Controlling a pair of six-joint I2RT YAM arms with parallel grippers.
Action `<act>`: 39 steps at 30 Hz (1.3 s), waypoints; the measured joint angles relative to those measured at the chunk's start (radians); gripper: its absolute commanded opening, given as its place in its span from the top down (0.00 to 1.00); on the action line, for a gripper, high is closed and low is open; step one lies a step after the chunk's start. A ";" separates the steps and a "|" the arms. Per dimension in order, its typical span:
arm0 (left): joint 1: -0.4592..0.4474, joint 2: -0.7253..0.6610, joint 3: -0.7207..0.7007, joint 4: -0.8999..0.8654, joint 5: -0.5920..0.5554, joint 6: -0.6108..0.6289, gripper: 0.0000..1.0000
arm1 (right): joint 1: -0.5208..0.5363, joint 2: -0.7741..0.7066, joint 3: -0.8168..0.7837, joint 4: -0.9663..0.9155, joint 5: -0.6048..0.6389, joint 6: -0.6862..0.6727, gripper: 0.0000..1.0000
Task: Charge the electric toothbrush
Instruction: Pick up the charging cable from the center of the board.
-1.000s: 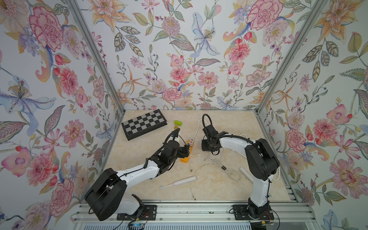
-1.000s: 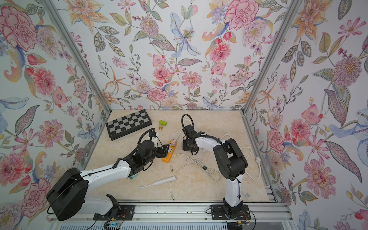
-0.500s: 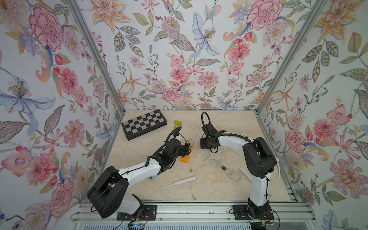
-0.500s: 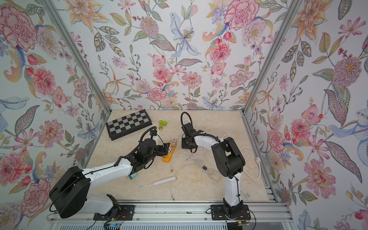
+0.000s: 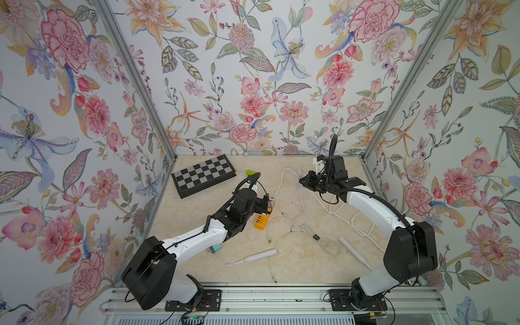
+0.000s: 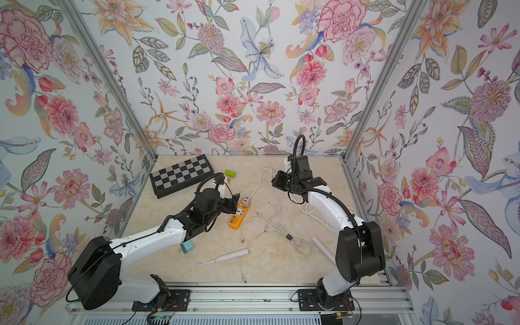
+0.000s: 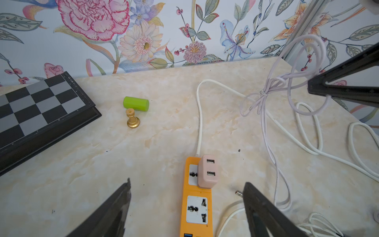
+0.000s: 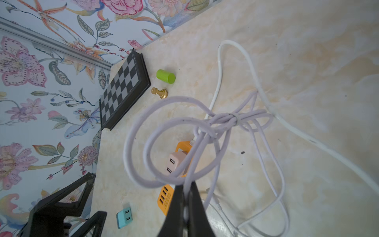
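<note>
The electric toothbrush [image 5: 250, 257] lies unplugged, on the robot-base side of the orange power strip [image 5: 260, 222]. The left gripper [image 7: 187, 182] hovers spread over the strip. Beyond its corded end, the right gripper [image 8: 185, 190] pinches the lilac cable bundle [image 8: 225, 119]. Both connections are judged pending.

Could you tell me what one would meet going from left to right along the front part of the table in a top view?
teal plug adapter → electric toothbrush → black cable tie → second white handle
</note>
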 measured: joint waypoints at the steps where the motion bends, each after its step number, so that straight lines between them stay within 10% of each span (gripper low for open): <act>1: 0.000 0.000 0.007 0.000 0.000 0.014 0.16 | -0.011 -0.014 0.000 0.005 -0.027 0.013 1.00; 18: 0.001 0.043 0.078 0.077 0.142 0.119 0.34 | -0.090 -0.214 0.041 0.091 -0.259 0.145 1.00; 39: -0.111 0.377 0.130 0.396 0.339 0.087 0.46 | -0.058 -0.289 -0.063 0.286 -0.249 0.372 1.00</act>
